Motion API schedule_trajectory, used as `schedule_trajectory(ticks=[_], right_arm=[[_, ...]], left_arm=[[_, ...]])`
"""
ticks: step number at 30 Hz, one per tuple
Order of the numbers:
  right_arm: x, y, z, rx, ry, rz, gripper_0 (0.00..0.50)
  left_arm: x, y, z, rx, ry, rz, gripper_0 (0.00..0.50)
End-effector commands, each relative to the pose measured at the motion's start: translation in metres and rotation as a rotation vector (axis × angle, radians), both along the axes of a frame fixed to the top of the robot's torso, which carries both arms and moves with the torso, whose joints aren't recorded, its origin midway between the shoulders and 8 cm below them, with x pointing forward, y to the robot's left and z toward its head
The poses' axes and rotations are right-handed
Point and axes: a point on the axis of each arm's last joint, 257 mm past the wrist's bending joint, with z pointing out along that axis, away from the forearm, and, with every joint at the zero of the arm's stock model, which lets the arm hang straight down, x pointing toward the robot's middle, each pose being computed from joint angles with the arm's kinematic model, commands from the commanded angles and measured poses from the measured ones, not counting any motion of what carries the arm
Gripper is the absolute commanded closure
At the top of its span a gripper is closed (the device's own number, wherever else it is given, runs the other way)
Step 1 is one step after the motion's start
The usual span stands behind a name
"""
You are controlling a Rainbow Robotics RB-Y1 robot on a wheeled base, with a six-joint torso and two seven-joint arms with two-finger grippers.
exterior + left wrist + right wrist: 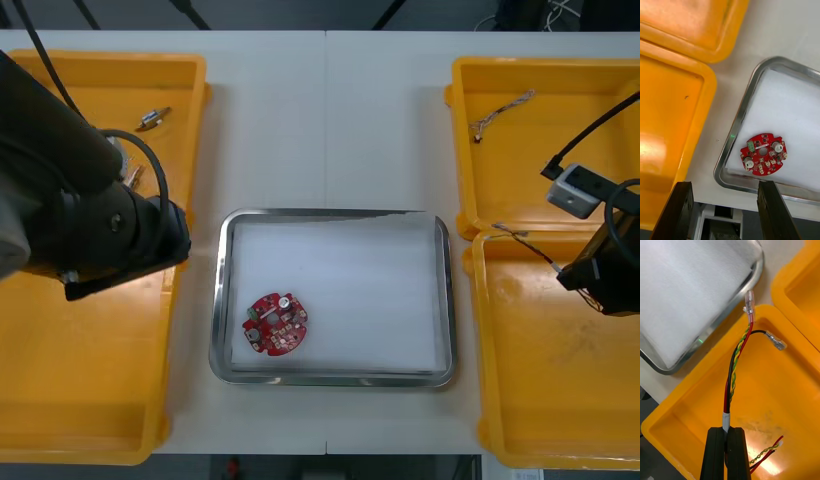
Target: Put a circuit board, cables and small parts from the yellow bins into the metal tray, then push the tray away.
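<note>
1. While the right pincer point(727, 431) is clamped on the sleeved middle of a red, black and yellow cable point(733, 371), it hangs over the nearer yellow bin point(782, 401) by the tabletop's right edge
2. That cable's long axis runs from the pincer straight toward the metal tray point(757, 268) at the tabletop's middle; its terminal tips reach the bin's rim, just short of the tray
3. So the tray lies leftward of this pincer and the left arm is the nearer one; I judge a carry across the rim comes next
4. A round red circuit board point(276, 323) lies in the tray's near left corner
5. Left pincer point(723, 185), fingers apart and empty, hovers toward the tabletop's left edge, beside the tray's left rim
</note>
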Motion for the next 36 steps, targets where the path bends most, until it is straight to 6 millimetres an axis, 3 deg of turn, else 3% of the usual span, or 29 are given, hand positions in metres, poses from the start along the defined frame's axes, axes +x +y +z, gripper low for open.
schedule_trajectory(ticks=[1, 7, 15, 26, 31, 36], right_arm=[[-0.001, 0.032, 0.013, -0.084, -0.041, 0.15, 0.5], [-0.011, 0.071, 0.014, -0.153, -0.065, 0.316, 0.5], [-0.031, 0.103, 0.0, -0.252, -0.058, 0.499, 0.5], [-0.024, 0.149, -0.038, -0.272, -0.112, 0.615, 0.5], [-0.02, 0.159, -0.06, -0.282, -0.128, 0.638, 0.5], [-0.014, 0.164, -0.083, -0.285, -0.14, 0.64, 0.5]], left_arm=[[0.025, 0.029, 0.048, 0.0, -0.055, 0.035, 0.0], [0.048, 0.065, 0.072, -0.012, -0.048, 0.056, 0.0], [0.083, 0.115, 0.093, -0.019, -0.036, 0.096, 0.0], [0.143, 0.184, 0.105, -0.029, -0.137, 0.18, 0.0], [0.155, 0.201, 0.104, -0.021, -0.162, 0.165, 0.0], [0.163, 0.203, 0.105, -0.011, -0.181, 0.116, 0.0]])
